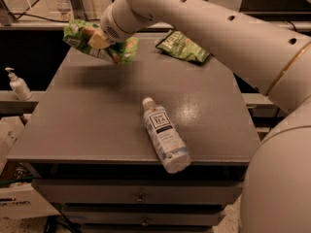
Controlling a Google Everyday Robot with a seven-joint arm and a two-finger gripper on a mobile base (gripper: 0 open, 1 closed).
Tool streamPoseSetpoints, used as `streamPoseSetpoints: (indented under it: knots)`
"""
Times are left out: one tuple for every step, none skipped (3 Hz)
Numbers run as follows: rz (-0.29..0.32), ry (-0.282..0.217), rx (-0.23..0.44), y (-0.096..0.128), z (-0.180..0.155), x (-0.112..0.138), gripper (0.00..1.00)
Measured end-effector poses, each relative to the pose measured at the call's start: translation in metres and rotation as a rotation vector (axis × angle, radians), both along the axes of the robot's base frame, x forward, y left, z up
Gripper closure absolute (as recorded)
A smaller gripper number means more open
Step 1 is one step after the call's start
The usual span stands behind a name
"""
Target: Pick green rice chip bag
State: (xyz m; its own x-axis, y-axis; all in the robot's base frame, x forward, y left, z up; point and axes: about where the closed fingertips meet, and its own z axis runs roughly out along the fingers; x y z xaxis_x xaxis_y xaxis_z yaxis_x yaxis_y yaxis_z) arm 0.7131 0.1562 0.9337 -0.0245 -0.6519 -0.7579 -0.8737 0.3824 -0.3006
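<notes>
The green rice chip bag (77, 37), bright light green and crumpled, hangs in the air above the back left corner of the grey table (97, 125). My gripper (99, 41) is shut on the bag's middle and holds it clear of the tabletop. My white arm reaches in from the upper right and covers part of the bag.
A darker olive-green chip bag (183, 46) lies at the back of the table. A clear tea bottle (165, 135) lies on its side near the front edge. A white pump bottle (18, 85) stands on a ledge to the left. Drawers sit under the tabletop.
</notes>
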Motion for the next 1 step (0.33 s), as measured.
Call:
streamPoseSetpoints:
  knots:
    - [0.001, 0.000, -0.001, 0.0007, -0.0004, 0.0000, 1.00]
